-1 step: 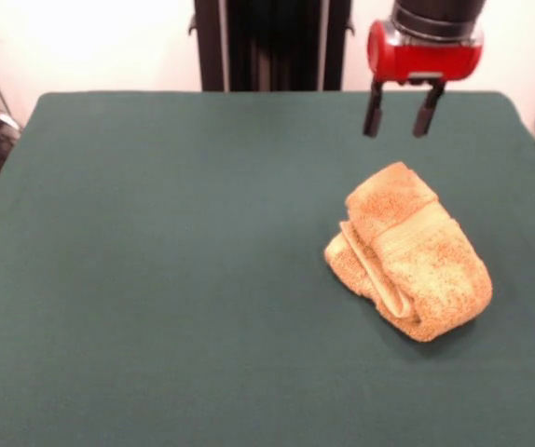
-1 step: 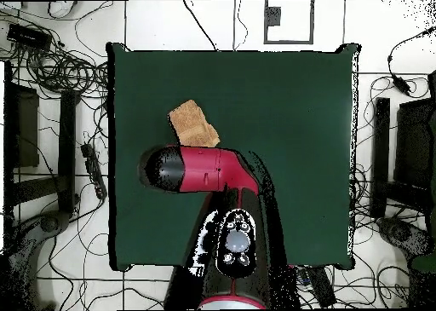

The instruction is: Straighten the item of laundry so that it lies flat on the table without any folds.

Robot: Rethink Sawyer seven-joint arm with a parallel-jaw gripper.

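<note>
Bare green worktop (image 1: 156, 279) all round, nothing blocking; cables (image 2: 60, 60) on the floor off its edges. Orange-yellow towel (image 1: 409, 253) bunched and folded over itself, right of centre in front view, pale border band showing along the fold. Red arm (image 2: 200, 169) reaching in from above, end effector (image 1: 404, 114) hanging above and behind towel, fingers apart, empty, not touching cloth.

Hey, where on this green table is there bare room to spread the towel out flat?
Front view: the wide bare stretch of table left of the folded towel is free, out to the left and near edges. It is crowded only at the towel itself, where the open gripper hangs just behind it, apart from it.
</note>
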